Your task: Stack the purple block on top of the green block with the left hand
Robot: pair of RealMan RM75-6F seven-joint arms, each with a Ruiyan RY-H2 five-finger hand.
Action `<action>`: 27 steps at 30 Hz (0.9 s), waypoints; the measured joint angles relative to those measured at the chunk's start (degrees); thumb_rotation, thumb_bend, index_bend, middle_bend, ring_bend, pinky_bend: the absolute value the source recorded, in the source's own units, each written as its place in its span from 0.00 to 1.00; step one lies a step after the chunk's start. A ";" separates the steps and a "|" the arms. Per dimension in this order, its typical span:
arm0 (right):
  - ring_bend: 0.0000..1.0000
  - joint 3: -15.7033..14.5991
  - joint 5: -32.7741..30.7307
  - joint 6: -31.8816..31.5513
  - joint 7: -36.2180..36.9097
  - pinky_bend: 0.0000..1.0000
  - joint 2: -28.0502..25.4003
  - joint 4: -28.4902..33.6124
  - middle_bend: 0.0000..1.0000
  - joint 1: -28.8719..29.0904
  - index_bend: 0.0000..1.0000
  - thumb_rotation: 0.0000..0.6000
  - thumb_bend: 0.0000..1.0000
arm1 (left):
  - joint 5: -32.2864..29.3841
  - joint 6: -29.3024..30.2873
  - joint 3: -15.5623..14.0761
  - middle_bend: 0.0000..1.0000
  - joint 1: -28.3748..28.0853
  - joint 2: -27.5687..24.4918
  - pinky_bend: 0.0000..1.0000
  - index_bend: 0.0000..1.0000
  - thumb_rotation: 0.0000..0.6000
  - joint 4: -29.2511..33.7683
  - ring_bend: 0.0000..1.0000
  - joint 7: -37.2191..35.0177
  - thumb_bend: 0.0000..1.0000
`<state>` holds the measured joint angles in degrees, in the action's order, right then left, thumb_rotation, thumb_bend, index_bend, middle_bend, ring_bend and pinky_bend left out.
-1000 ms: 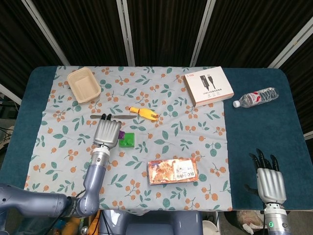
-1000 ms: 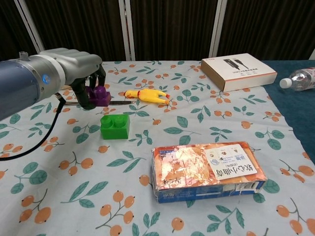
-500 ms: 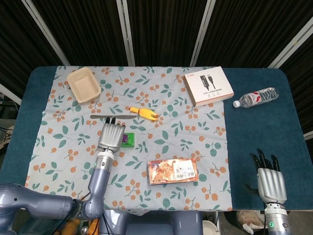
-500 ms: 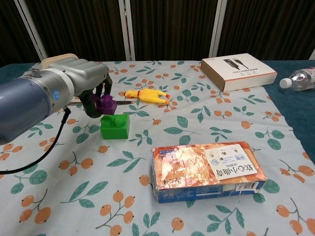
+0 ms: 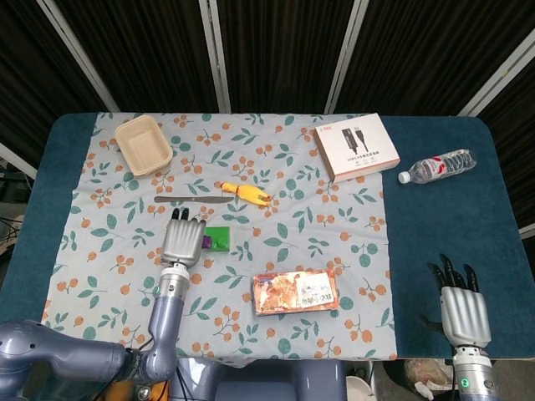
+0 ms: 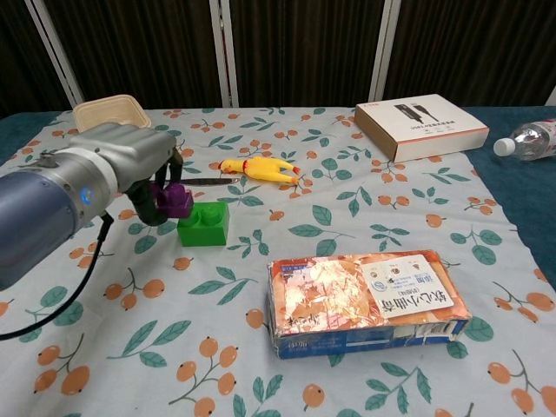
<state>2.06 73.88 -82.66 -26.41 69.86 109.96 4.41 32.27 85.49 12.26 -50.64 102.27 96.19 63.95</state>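
Since the earlier frame our left hand (image 6: 139,174) dropped left, fingers gripping the purple block (image 6: 175,200) beside the green block (image 6: 204,222); next we lift it over and set it down.

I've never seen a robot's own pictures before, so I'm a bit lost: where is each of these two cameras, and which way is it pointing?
Head view: sits high, looking almost straight down on the whole table; it shows the left robot hand with its forearm and the right robot hand at the near edge.
Chest view: sits low at the near edge, looking across the cloth toward the dark curtains; only the left arm shows.
Both share the left robot hand holding the purple block beside the green block, plus the snack box.
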 measured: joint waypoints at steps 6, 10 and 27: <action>0.22 0.11 -0.25 0.05 -0.46 0.00 0.25 0.03 0.08 0.14 0.18 1.00 0.15 | 2.97 1.52 -0.95 0.43 1.49 1.35 0.17 0.46 1.00 -1.81 0.17 -1.23 0.35; 0.22 0.26 -0.61 0.21 -0.50 0.00 0.25 0.00 0.08 0.26 0.18 1.00 0.15 | 4.50 1.97 -0.22 0.43 1.78 2.21 0.17 0.46 1.00 -1.94 0.17 -1.81 0.35; 0.22 0.00 -0.39 0.40 0.30 0.00 -0.03 -0.02 0.08 0.21 0.18 1.00 0.15 | 5.24 4.61 2.89 0.43 1.58 7.24 0.17 0.46 1.00 -6.06 0.17 1.97 0.34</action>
<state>2.06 73.49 -82.25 -26.10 69.83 109.93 4.63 37.51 90.10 15.15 -49.06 109.52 90.13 65.91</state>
